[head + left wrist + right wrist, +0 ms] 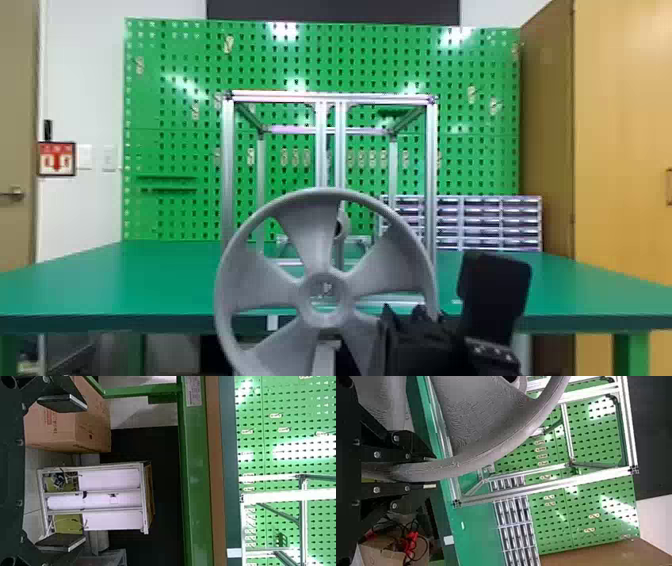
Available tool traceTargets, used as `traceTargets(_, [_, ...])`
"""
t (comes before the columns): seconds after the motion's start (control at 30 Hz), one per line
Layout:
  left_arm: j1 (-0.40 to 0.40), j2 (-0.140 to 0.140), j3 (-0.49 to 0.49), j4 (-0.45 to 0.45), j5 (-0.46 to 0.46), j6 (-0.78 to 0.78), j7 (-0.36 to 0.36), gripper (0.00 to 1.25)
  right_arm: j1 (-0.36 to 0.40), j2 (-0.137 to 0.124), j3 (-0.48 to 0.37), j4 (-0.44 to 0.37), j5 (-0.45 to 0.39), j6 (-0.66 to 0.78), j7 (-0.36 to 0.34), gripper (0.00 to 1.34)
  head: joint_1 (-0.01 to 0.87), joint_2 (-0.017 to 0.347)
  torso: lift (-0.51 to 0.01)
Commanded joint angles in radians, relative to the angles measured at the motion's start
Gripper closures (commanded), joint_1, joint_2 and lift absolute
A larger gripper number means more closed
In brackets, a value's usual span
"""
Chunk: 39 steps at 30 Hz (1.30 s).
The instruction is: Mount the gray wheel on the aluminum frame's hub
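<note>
My right gripper is at the lower right of the head view, at the rim of the gray wheel, which stands upright before the table's front edge. In the right wrist view the right gripper is shut on the rim of the wheel. Behind the wheel, the aluminum frame stands on the table, with the round hub partly hidden by a spoke. In the left wrist view my left gripper is open, its two fingers far apart with nothing between them.
The green table runs across in front of a pegboard. Small drawers stand at the back right. Under the table, the left wrist view has a cardboard box and a white-panelled unit; the right wrist view has a box with cables.
</note>
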Motion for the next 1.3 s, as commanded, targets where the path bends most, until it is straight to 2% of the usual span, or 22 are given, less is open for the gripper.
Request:
traceTargets(0.0, [0.004, 0.006, -0.003, 0.0, 0.0, 0.004, 0.0, 0.13, -0.022, 0.004, -0.018, 0.0, -0.029, 0.003, -0.011, 1.33, -0.005, 0.006, -0.499])
traceTargets(0.27, [0.005, 0.017, -0.014, 0.0, -0.002, 0.015, 0.0, 0.13, -0.054, 0.005, -0.07, 0.002, -0.095, 0.003, -0.013, 1.33, -0.005, 0.006, -0.499])
traceTargets(0.83, [0.007, 0.024, -0.025, 0.0, -0.003, 0.025, 0.0, 0.13, -0.116, 0.004, -0.062, 0.015, -0.139, -0.004, -0.013, 1.33, -0.005, 0.006, -0.499])
traceTargets(0.9, [0.005, 0.024, -0.026, 0.0, -0.003, 0.027, 0.0, 0.13, -0.125, 0.005, -0.069, 0.023, -0.164, -0.006, -0.011, 1.33, -0.005, 0.006, -0.499])
traceTargets(1.27, [0.005, 0.024, -0.028, 0.0, -0.003, 0.028, 0.0, 0.13, -0.142, 0.013, -0.049, 0.035, -0.148, -0.009, -0.013, 1.33, -0.005, 0.006, -0.499])
